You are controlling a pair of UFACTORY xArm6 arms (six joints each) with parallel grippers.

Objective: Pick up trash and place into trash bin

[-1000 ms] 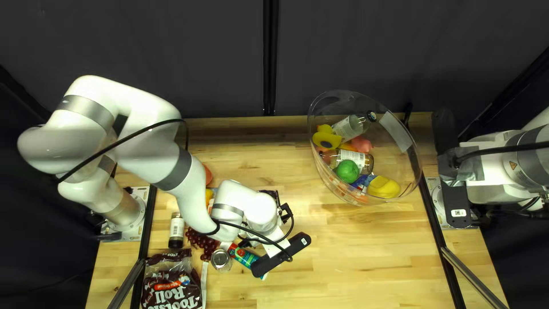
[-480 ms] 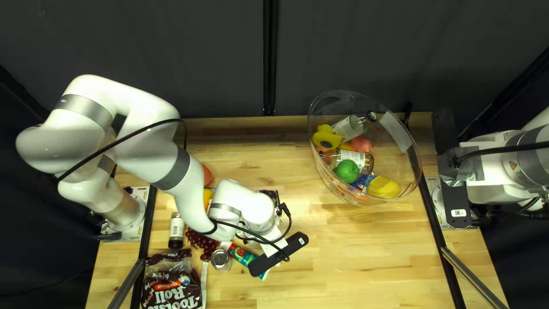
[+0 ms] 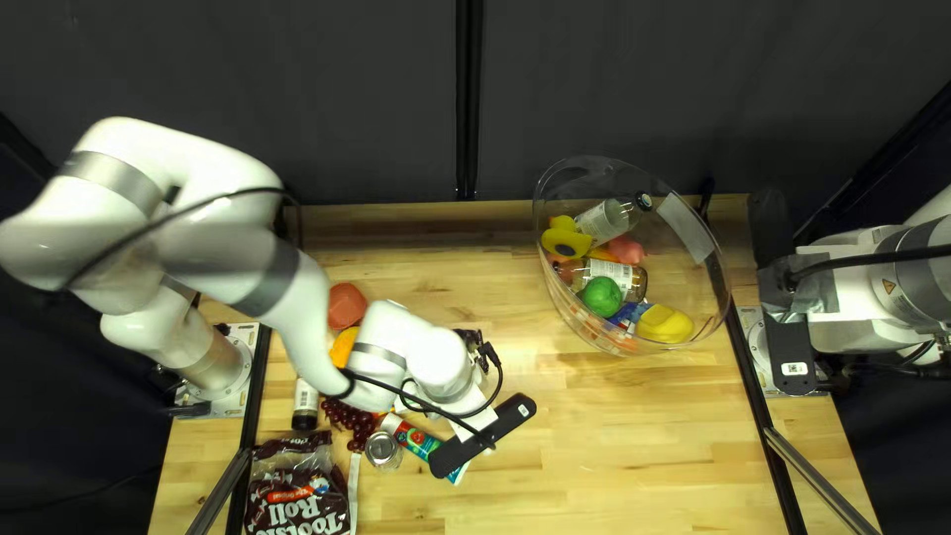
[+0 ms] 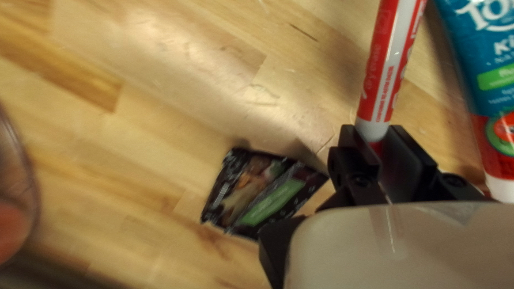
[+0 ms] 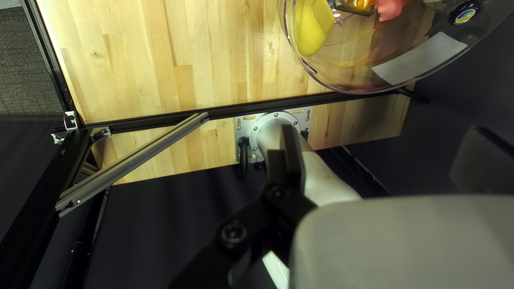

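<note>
Over the toothpaste tube (image 3: 411,436), my left gripper (image 3: 482,436) hangs low, its fingers hidden by the arm. In the left wrist view, my left gripper (image 4: 379,144) is shut on one end of a red and white marker (image 4: 383,69). A black snack packet (image 4: 257,192) lies beside it on one side, the tube (image 4: 490,91) on the other. The clear bin (image 3: 718,327) holds bottles and toys. My right gripper (image 3: 790,337) is raised by the right edge; in the right wrist view, my right gripper (image 5: 383,160) is open, nothing between its fingers.
Near my left arm are a can (image 3: 383,451), red grapes (image 3: 349,420), a dark-capped bottle (image 3: 306,401), a candy bag (image 3: 300,495), an orange fruit (image 3: 343,349) and a reddish object (image 3: 347,305). The bin's rim (image 5: 332,88) stands near my right arm's base (image 5: 276,126).
My left arm's upper links have swung left, uncovering more of the reddish object and orange fruit. Its wrist has barely moved, slightly left. My right arm and the bin are still.
</note>
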